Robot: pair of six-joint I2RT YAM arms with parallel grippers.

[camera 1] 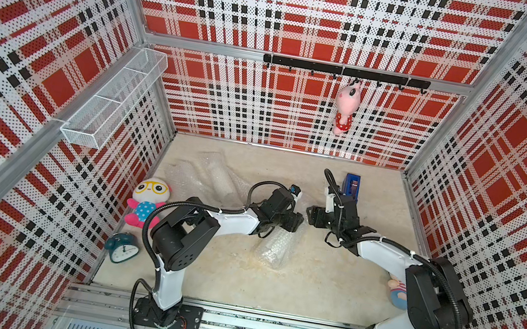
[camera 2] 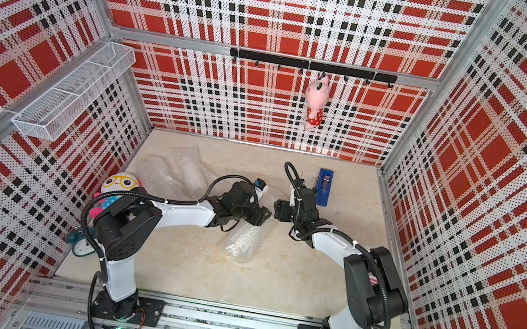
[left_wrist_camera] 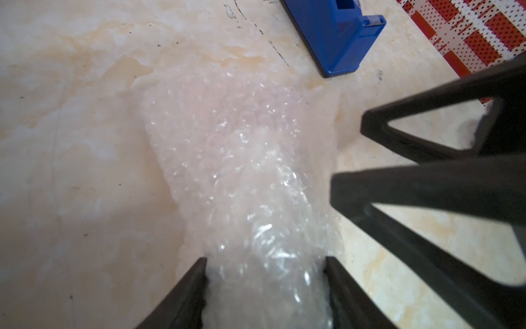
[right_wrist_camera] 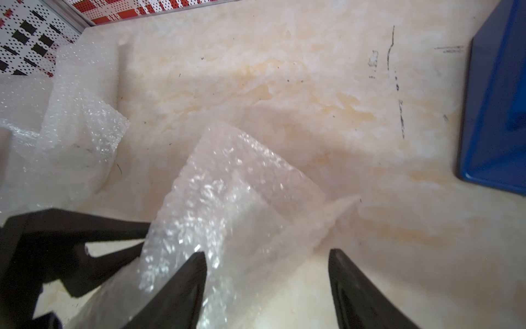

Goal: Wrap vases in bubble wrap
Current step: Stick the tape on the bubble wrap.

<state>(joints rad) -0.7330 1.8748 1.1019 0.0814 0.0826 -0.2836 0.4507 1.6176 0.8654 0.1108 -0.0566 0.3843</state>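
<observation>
A roll of bubble wrap (camera 1: 273,247) lies mid-table in both top views (camera 2: 242,242). Whatever it holds is hidden; no bare vases show. My left gripper (left_wrist_camera: 264,262) is shut on the roll, both fingers pressed into the wrap, and it sits over the roll's far end (camera 1: 295,224). My right gripper (right_wrist_camera: 267,253) faces it a short way off (camera 1: 312,214) and stands open. One finger (right_wrist_camera: 187,279) touches the roll's loose flap (right_wrist_camera: 236,185); the other is clear of it. More crumpled bubble wrap (camera 1: 212,178) lies at the back left.
A blue tape dispenser (camera 1: 351,186) stands behind the right gripper. A glasses-wearing plush (camera 1: 147,201) and a teal clock (camera 1: 122,248) sit along the left wall, and another plush (camera 1: 397,291) behind the right arm. A wire basket (camera 1: 112,102) and a hook rail (camera 1: 344,71) hang on the walls.
</observation>
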